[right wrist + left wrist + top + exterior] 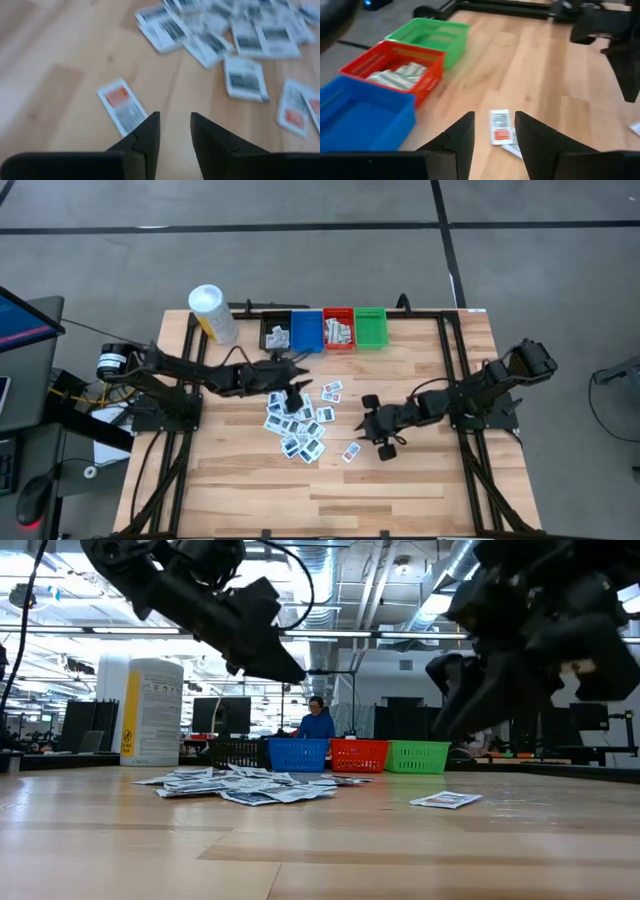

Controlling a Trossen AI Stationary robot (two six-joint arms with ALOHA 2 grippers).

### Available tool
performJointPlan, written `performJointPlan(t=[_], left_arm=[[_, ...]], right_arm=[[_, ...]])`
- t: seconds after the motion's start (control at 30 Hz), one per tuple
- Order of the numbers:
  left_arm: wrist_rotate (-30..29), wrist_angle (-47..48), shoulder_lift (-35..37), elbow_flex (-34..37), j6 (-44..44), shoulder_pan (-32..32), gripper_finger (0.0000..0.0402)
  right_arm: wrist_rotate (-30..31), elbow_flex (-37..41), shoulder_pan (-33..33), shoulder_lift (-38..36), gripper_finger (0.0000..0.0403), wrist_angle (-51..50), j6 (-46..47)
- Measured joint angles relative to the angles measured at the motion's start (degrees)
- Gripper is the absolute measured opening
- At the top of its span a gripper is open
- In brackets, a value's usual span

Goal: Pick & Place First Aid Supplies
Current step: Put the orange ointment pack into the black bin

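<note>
Mid-table I see first aid supplies [297,426] heaped, one stray packet [351,452] apart; bare wood toward near edge gives room; bins [324,329] line far edge; left gripper [297,393] over heap, fingers parted, empty; right gripper [375,423] low beside stray packet, fingers apart, holding nothing.

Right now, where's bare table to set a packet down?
Free: the front half of the table, below the packet pile, and the patch between the green bin and the right claw. Crowded: the pile under the left claw.
</note>
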State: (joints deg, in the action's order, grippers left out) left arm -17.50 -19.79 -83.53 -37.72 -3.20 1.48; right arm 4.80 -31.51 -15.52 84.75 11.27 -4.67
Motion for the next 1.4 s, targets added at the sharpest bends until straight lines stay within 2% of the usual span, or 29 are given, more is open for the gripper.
performJointPlan(t=[0.23, 0.53, 0.73, 1.0, 1.17, 1.3, 1.4], left_arm=[[0.0, -1.06, 0.0, -0.02, -0.02, -3.85, 0.0141], [0.0, -2.39, 0.02, -0.02, -0.14, -4.38, 0.014], [0.02, -2.69, 0.02, -0.02, -0.5, -4.64, 0.014], [0.02, -3.33, 0.02, -0.02, -0.68, -4.63, 0.014], [0.02, -3.8, 0.02, -0.02, -0.7, -4.62, 0.014], [0.02, -3.91, 0.02, -0.02, -0.75, -4.64, 0.014], [0.02, -3.91, 0.02, -0.02, -1.76, -4.62, 0.014]], right_arm=[[-1.2, -0.02, -2.07, 4.61, 0.0102, 5.95, 0.88], [-12.07, -0.03, 1.22, 13.8, 0.0102, 12.01, 1.56], [-16.62, -0.4, 4.61, 16.46, 0.0102, 10.47, 3.02], [-11.7, -0.63, 5.25, 18.66, 0.0102, 8.93, 3.04], [-4.58, -0.61, 4.16, 18.69, 0.0098, 8.98, 3.04], [-0.11, -0.61, 4.06, 18.69, 0.0073, 8.98, 3.06], [0.23, -0.61, 4.06, 18.69, 0.0037, 8.96, 3.0]])
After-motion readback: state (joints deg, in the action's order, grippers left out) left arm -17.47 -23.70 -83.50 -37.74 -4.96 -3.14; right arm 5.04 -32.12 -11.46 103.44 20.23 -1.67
